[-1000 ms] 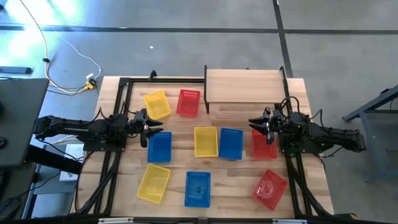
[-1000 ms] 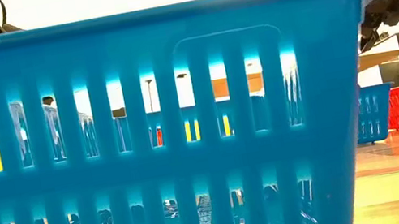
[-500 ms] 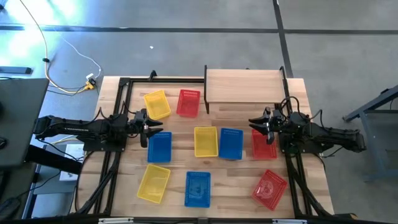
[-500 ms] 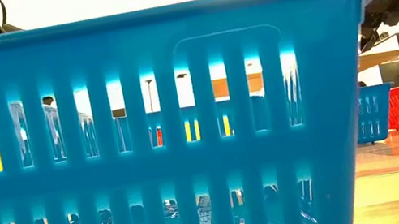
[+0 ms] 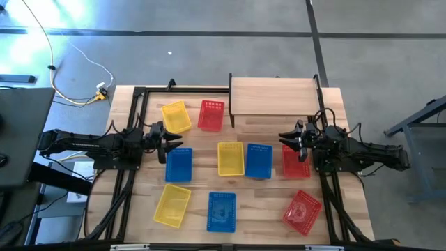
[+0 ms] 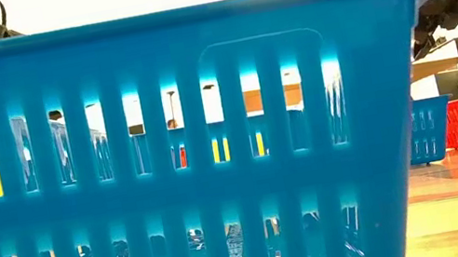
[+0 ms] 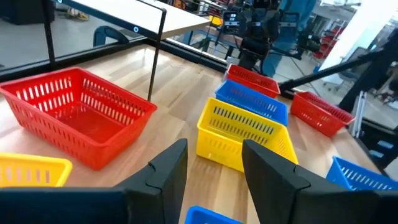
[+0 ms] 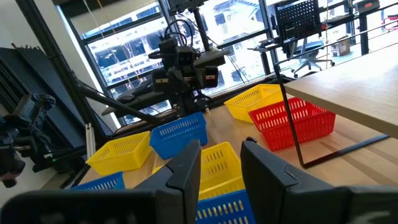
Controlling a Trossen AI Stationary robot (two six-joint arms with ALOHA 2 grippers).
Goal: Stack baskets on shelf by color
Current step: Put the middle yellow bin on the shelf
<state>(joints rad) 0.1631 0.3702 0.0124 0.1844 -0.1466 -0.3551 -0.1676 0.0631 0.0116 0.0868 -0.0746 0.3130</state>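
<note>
Nine baskets lie on the tabletop, none on the shelf point(image 5: 273, 96) at the far right. Far row: yellow point(image 5: 176, 117) and red point(image 5: 210, 115). Middle row: blue point(image 5: 178, 164), yellow point(image 5: 231, 159), blue point(image 5: 258, 161), red point(image 5: 295, 162). Near row: yellow point(image 5: 172, 206), blue point(image 5: 221, 211), red point(image 5: 302, 212). My left gripper point(image 5: 169, 145) point(image 7: 214, 168) hovers open over the far end of the left blue basket. My right gripper point(image 5: 286, 137) point(image 8: 221, 165) hovers open by the far left corner of the middle-row red basket. Neither touches anything.
In the low view, the near blue basket point(image 6: 186, 155) fills most of the picture and hides the table behind it. The shelf's thin black legs point(image 7: 155, 59) stand beside the far red basket point(image 7: 74, 115). Black frame rails run along the table's left and right edges.
</note>
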